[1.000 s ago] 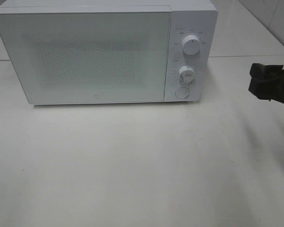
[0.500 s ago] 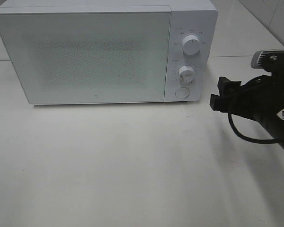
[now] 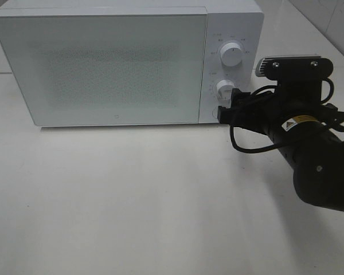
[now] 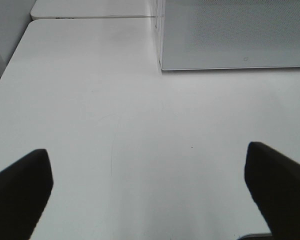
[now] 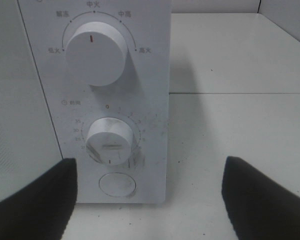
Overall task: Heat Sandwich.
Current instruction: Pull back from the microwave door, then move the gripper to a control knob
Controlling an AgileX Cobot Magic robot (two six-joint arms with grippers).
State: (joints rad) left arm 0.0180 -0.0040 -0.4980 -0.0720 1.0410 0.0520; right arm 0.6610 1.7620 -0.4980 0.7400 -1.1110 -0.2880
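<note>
On white table (image 3: 132,200), closed white microwave (image 3: 103,63) sitting at back, right pincer (image 3: 229,103) hovering wide-spread before its timer dial (image 5: 110,141) and round button (image 5: 117,184), left pincer (image 4: 150,195) gaping wide above table.

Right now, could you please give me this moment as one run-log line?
microwave door closed | right gripper open near round button | left gripper open above table | sandwich unseen

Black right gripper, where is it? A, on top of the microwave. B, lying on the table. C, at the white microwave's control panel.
C: the black right gripper hangs open before the lower dial and round button of the white microwave.
</note>
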